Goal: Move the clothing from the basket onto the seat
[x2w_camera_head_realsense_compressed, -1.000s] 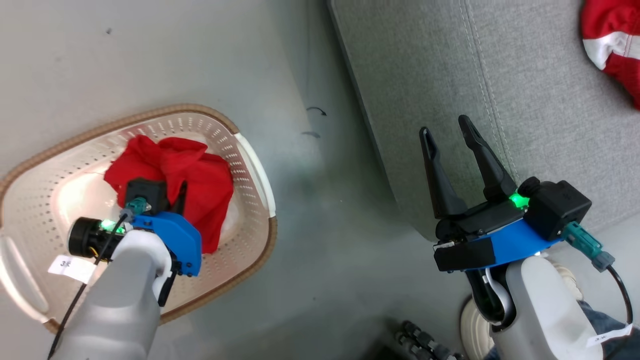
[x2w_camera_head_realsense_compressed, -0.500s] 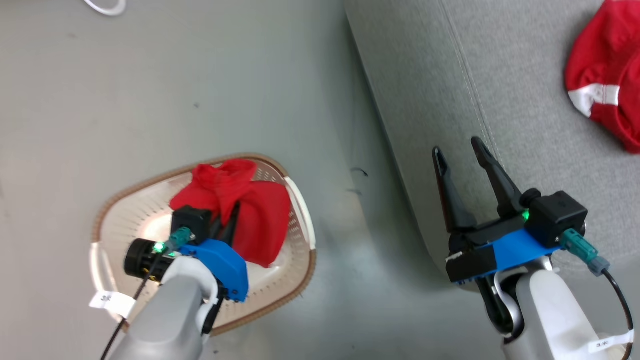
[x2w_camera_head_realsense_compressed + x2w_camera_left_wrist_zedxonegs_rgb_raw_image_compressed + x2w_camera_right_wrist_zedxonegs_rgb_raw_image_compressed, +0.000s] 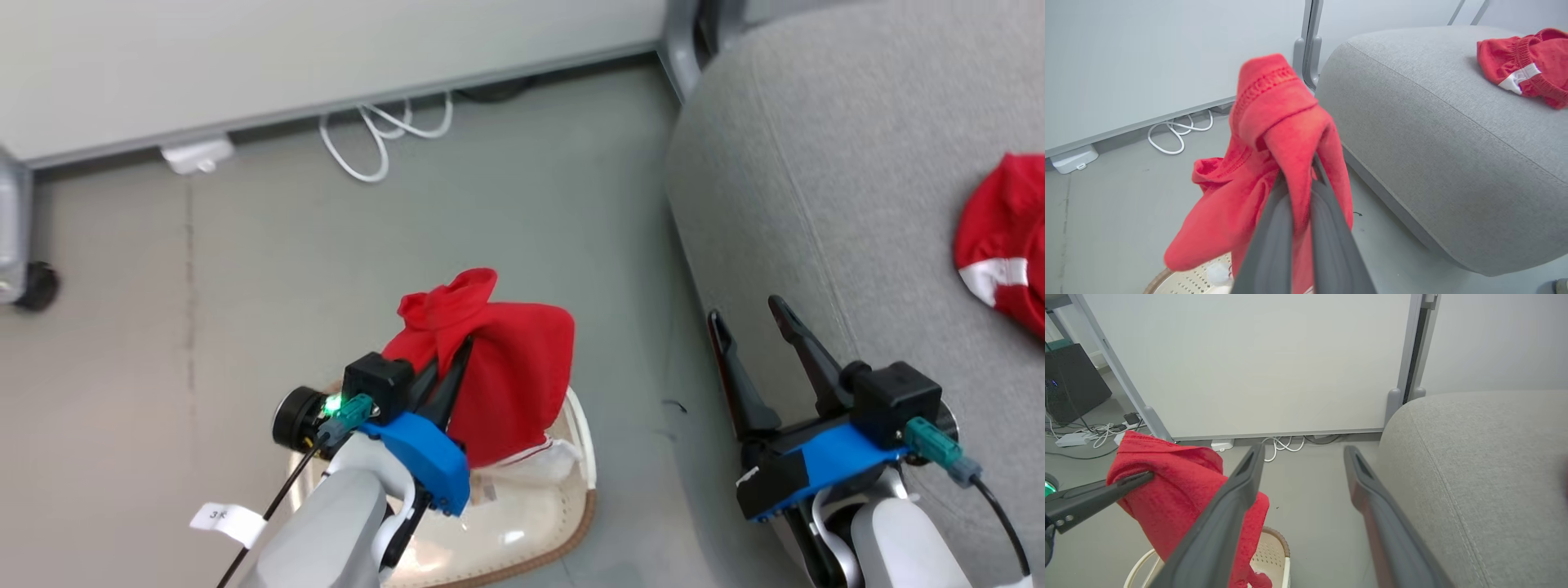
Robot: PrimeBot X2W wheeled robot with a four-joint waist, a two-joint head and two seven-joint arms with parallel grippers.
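My left gripper point(image 3: 457, 353) is shut on the plain red garment point(image 3: 510, 367), which hangs bunched above the cream basket point(image 3: 573, 535). In the left wrist view the cloth point(image 3: 1282, 122) drapes over both sides of the closed fingers point(image 3: 1274, 245), with the basket rim point(image 3: 1155, 281) below. The other red garment, the one with a white band point(image 3: 1000, 245), lies on the grey seat point(image 3: 816, 204) at the right. My right gripper point(image 3: 744, 314) stands open by the seat's front edge with nothing between its fingers point(image 3: 1233, 506). The right wrist view has the held garment point(image 3: 1180, 486) at its left.
A pale wall panel runs along the back with white cables point(image 3: 375, 139) and a power strip point(image 3: 196, 155) on the floor at its foot. A dark caster wheel point(image 3: 37, 286) sits at the far left. Grey floor separates the basket from the seat.
The head camera has tilted up, so the whole view has shifted. My left gripper has lifted the red garment from inside the basket to above its rim. The right gripper stays open.
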